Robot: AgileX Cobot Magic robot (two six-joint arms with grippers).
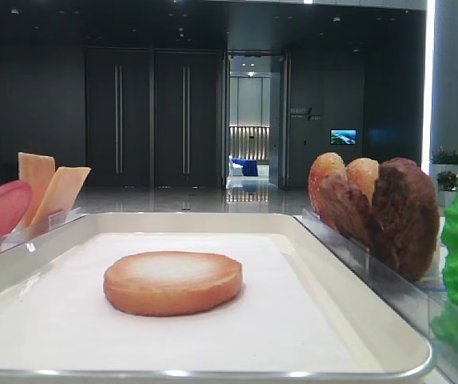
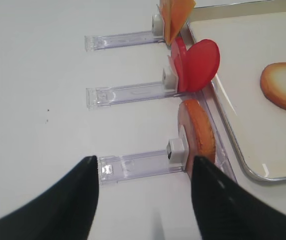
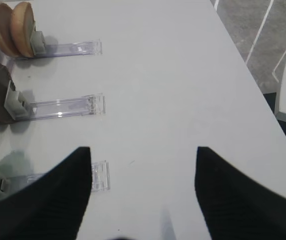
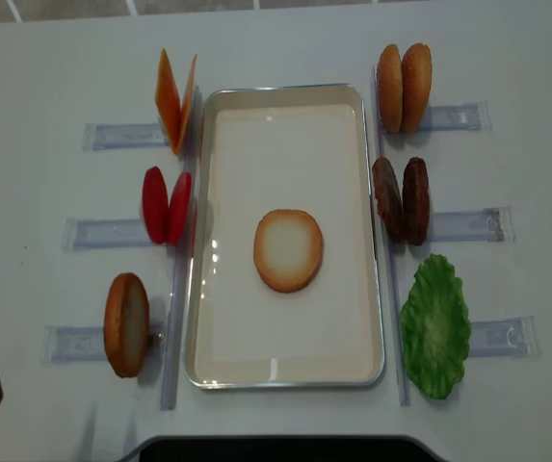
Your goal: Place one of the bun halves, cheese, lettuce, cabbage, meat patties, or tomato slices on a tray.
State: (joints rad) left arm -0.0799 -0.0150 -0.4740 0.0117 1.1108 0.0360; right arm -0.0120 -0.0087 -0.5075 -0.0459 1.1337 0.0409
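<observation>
One bun half (image 4: 288, 250) lies flat, pale face up, mid-tray (image 4: 285, 371). Off the tray's left edge stand cheese (image 4: 175, 101), tomato slices (image 4: 167, 205) and a bun (image 4: 126, 324); off its right, buns (image 4: 404, 87), patties (image 4: 401, 199), lettuce (image 4: 435, 325).

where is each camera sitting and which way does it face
Exterior high: low at the tray's near rim, facing level across it; no robot shows.
Realsense: overhead, looking straight down; no fingers show.
Right wrist: above the table, right gripper's open fingers below.
Left wrist: likewise, left gripper open.
Three views share the bun half.
</observation>
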